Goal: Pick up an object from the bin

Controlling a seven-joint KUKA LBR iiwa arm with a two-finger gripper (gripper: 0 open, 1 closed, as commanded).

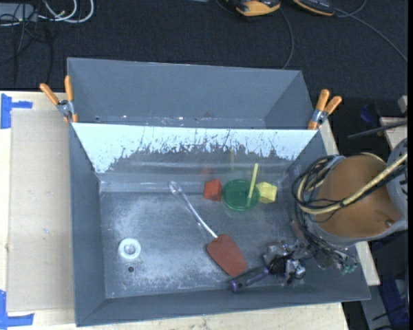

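Note:
My gripper (pixel 287 262) is low in the bin's front right corner, under the arm's orange cover and cables. A dark purple pen (pixel 250 278) lies on the floor right at its left side, pointing toward the front wall; whether the two touch is unclear. Just left of that lies a spatula (pixel 224 254) with a reddish-brown head and a clear handle running up and left.
Near the back wall sit a red block (pixel 212 189), a green round lid (pixel 239 194) with a yellow stick across it, and a yellow block (pixel 266 192). A small white ring (pixel 129 249) lies at the front left.

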